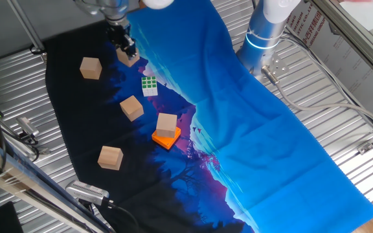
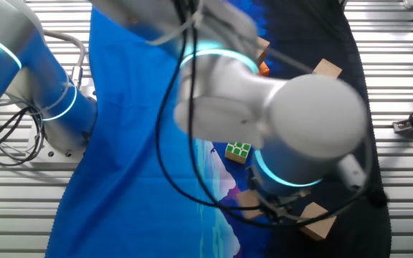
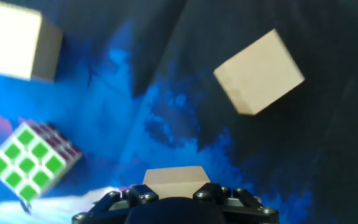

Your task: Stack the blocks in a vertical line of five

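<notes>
Five blocks lie single, none stacked | gripper (image 1: 127,52) clenched on a block (image 1: 130,58) near the cloth's far edge | another block (image 1: 166,124) sits on the orange square (image 1: 166,137) (maybe the base) | lift straight, align edges before release.

**Wooden block sits at gripper's edge above patterned cloth**

Seen along the fingers, the gripper's (image 3: 176,200) dark housing fills the bottom edge of the frame, with a tan block (image 3: 176,175) directly above it. A second block (image 3: 260,72) lies tilted on the black part of the cloth (image 3: 328,155), upper right. A third block (image 3: 14,40), blurred, shows at upper left over blue fabric. A green-and-white puzzle cube (image 3: 33,160) rests at lower left
</notes>
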Motion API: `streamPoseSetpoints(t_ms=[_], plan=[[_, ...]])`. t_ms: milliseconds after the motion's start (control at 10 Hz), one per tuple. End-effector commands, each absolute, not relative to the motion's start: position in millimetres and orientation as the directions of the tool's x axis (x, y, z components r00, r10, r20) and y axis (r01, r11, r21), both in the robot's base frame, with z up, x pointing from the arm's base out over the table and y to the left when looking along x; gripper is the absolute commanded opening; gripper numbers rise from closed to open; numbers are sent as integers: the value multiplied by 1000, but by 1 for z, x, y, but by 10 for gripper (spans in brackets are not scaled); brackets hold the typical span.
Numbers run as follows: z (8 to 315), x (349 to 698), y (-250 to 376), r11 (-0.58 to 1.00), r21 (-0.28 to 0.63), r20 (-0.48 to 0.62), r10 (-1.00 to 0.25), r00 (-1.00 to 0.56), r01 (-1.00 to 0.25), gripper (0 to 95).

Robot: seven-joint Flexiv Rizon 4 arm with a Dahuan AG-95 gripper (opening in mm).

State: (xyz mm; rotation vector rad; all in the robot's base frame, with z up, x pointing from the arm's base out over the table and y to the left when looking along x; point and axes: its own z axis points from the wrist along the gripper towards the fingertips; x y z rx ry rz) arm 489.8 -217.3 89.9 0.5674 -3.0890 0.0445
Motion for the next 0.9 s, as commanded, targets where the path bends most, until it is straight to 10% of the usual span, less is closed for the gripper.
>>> streamPoseSetpoints(t_ms=[100,900], plan=[[109,515,-201,960,2,6,-279,-960,-279,0],[127,554,-131,994,10,5,-109,-994,-109,0]])
